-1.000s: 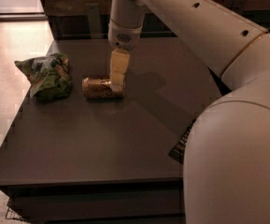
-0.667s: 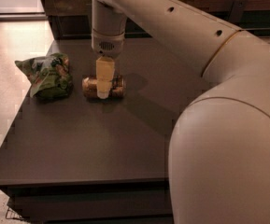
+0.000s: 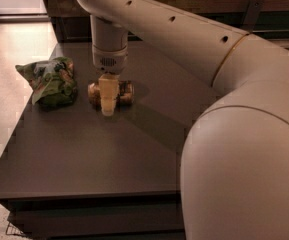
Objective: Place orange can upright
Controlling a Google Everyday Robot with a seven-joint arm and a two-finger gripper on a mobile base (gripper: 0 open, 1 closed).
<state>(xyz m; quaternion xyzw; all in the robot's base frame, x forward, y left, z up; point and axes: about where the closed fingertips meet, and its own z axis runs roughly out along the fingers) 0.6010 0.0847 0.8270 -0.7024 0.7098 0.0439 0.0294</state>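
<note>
Orange-gold and mottled with dark patches, the orange can (image 3: 125,93) lies on its side on the dark table (image 3: 84,154), toward the far left part of the top, its long axis running left to right. Any print on its side cannot be read. The gripper (image 3: 108,104) comes straight down over the middle of the can from the cream arm (image 3: 174,29), and its pale yellowish tip stands in front of the can, reaching down to the table surface, so the can shows on either side of it. Whether it is clamped on the can or only set around it cannot be told. Just left of the can, apart from it, sits a crumpled green snack bag (image 3: 51,81) with a mixed printed pattern; its lettering is too blurred to make out.
</note>
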